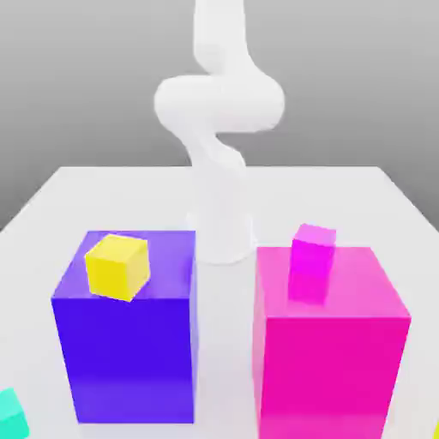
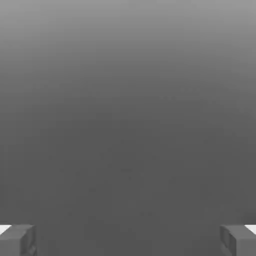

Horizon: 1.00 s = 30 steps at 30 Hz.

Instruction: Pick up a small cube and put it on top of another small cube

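- hand [image 2: 128, 241] open wide, fingers well apart at opposite edges of the hand view, plain grey between them
- small lime-yellow cube [image 1: 436, 430], near edge of scene at the exterior view's right, mostly cut off by frame
- small yellow cube [image 1: 118, 267] on big purple block [image 1: 133, 360], the exterior view's left
- small magenta cube [image 1: 313, 249] on big pink block [image 1: 330, 377], the exterior view's right
- turquoise cube [image 1: 10, 416] partly cut off, near left corner
- arm [image 1: 219, 103] upright at far side of white worktop [image 1: 317, 197], between and beyond both blocks
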{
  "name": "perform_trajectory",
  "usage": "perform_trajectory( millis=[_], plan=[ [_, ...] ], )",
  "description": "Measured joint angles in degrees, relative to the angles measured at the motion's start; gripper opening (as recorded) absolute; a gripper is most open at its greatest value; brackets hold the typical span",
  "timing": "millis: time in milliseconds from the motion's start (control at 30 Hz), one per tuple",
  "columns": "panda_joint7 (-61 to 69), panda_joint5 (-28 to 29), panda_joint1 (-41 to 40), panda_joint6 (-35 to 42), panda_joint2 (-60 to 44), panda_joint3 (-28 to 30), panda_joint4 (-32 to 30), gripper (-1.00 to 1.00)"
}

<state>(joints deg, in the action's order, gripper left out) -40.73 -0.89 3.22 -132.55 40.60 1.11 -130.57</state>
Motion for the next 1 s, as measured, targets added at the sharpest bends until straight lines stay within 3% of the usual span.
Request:
perform_trajectory(
  millis=[333, 600, 800, 1000],
  plan=[
    [21.32, -4.64, 10.91, -3.06, -21.19, 2.63, 4.89, 0.00],
    [37.25, -7.11, 16.33, -5.50, -37.78, 0.74, 8.73, 0.00],
    [47.03, -5.75, 19.40, -7.63, -50.00, -1.32, 11.51, 0.00],
    [54.61, -0.99, 21.94, -9.87, -62.00, -3.72, 14.25, 0.00]
  ],
)
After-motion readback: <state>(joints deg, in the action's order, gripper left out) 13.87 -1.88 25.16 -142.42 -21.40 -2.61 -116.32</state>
